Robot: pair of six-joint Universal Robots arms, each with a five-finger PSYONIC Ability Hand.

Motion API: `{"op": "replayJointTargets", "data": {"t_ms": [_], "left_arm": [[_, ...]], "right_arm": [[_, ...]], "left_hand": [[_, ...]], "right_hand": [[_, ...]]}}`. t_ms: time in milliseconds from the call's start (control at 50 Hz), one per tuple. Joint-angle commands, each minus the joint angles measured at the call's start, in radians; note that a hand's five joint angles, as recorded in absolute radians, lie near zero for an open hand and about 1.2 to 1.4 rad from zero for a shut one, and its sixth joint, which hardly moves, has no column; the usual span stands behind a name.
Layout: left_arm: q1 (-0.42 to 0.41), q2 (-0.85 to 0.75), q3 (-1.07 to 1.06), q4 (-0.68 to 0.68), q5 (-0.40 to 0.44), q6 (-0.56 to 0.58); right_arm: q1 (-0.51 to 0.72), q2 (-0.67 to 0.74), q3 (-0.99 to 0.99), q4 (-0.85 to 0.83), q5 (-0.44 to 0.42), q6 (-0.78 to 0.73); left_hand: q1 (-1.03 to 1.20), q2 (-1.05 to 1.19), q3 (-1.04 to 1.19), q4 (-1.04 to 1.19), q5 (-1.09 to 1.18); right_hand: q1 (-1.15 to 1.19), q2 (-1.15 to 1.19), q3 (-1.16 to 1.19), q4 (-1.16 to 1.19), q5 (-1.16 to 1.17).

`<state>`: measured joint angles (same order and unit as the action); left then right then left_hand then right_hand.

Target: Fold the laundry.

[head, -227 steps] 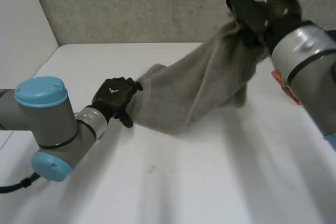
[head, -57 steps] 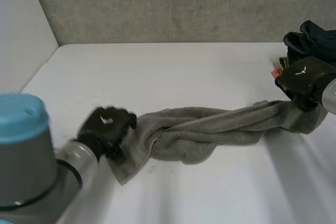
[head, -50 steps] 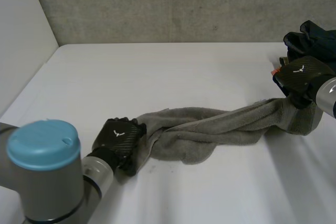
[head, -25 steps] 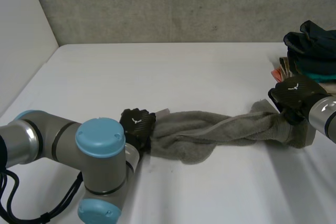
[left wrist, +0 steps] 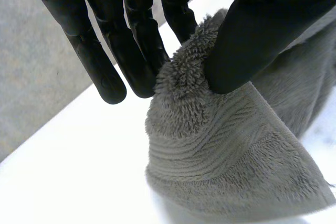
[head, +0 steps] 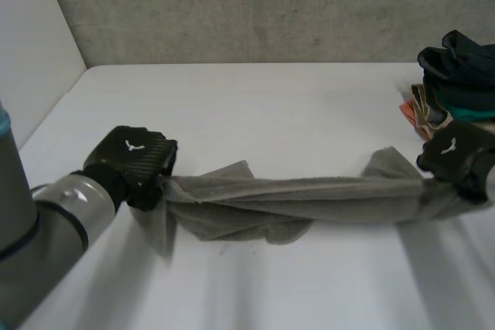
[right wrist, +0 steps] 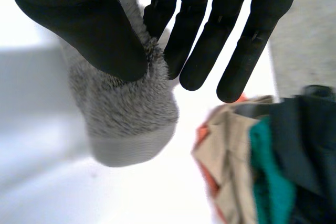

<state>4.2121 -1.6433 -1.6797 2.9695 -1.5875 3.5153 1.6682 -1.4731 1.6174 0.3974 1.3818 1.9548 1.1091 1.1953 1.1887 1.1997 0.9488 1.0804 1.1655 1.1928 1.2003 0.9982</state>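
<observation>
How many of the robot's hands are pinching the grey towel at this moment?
2. The left hand pinches one end of the grey towel between thumb and fingers; the right hand pinches the opposite end, near the pile of clothes.

Fuzzy grey terry towel [head: 309, 200], smooth matt table [head: 255, 106]

Grey towel [head: 309, 200] (ribbed woven border); white table [head: 255, 106]; clothes pile [head: 456, 67] navy, teal, beige, orange.

Right hand [right wrist: 79, 24] in a pinch on grey towel [right wrist: 123, 114] end, near clothes pile [right wrist: 262, 171].
</observation>
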Motion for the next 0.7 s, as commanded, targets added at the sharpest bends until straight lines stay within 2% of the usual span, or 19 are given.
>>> {"op": "replayJointTargets", "data": {"t_ms": [20,40,100,120,180,200,280,340,520,700], "left_arm": [[0.112,-0.285,0.135,0.175,0.027,0.125],[0.109,-0.344,0.208,0.216,0.023,0.175],[0.095,-0.417,0.337,0.273,0.021,0.269],[0.091,-0.453,0.438,0.32,0.02,0.319],[0.083,-0.492,0.589,0.429,0.024,0.379],[0.085,-0.504,0.665,0.528,0.021,0.398],[0.082,-0.492,0.733,0.753,0.021,0.377],[0.083,-0.475,0.726,0.818,0.018,0.355],[0.126,-0.348,0.45,0.717,0.026,0.266],[0.144,-0.36,0.143,0.723,0.034,0.266]], "right_arm": [[0.102,0.253,-0.088,-0.156,0.127,0.013],[0.128,0.288,-0.147,-0.22,0.175,0.019],[0.154,0.338,-0.27,-0.331,0.235,0.029],[0.165,0.374,-0.372,-0.418,0.256,0.039],[0.174,0.416,-0.514,-0.57,0.258,0.076],[0.177,0.422,-0.587,-0.676,0.26,0.11],[0.176,0.392,-0.639,-0.926,0.247,0.206],[0.179,0.35,-0.622,-1.014,0.233,0.248],[0.183,0.297,-0.392,-0.89,0.21,0.315],[0.188,0.313,-0.145,-0.732,0.137,0.424]], "left_hand": [[0.287,0.201,0.208,0.197,0.273],[0.287,0.201,0.208,0.197,0.273],[0.287,0.201,0.208,0.197,0.273],[0.287,0.201,0.208,0.197,0.273],[0.287,0.201,0.208,0.197,0.273],[0.287,0.201,0.208,0.197,0.273],[0.287,0.201,0.208,0.197,0.273],[0.287,0.201,0.208,0.197,0.273],[0.287,0.201,0.208,0.197,0.273],[0.287,0.201,0.208,0.197,0.273]], "right_hand": [[0.316,0.231,0.203,0.196,0.224],[0.316,0.231,0.203,0.196,0.224],[0.316,0.231,0.203,0.196,0.224],[0.316,0.231,0.203,0.196,0.224],[0.316,0.231,0.203,0.196,0.224],[0.316,0.231,0.203,0.196,0.224],[0.316,0.231,0.203,0.196,0.224],[0.316,0.231,0.203,0.196,0.224],[0.316,0.231,0.203,0.196,0.224],[0.316,0.231,0.203,0.196,0.224]]}}
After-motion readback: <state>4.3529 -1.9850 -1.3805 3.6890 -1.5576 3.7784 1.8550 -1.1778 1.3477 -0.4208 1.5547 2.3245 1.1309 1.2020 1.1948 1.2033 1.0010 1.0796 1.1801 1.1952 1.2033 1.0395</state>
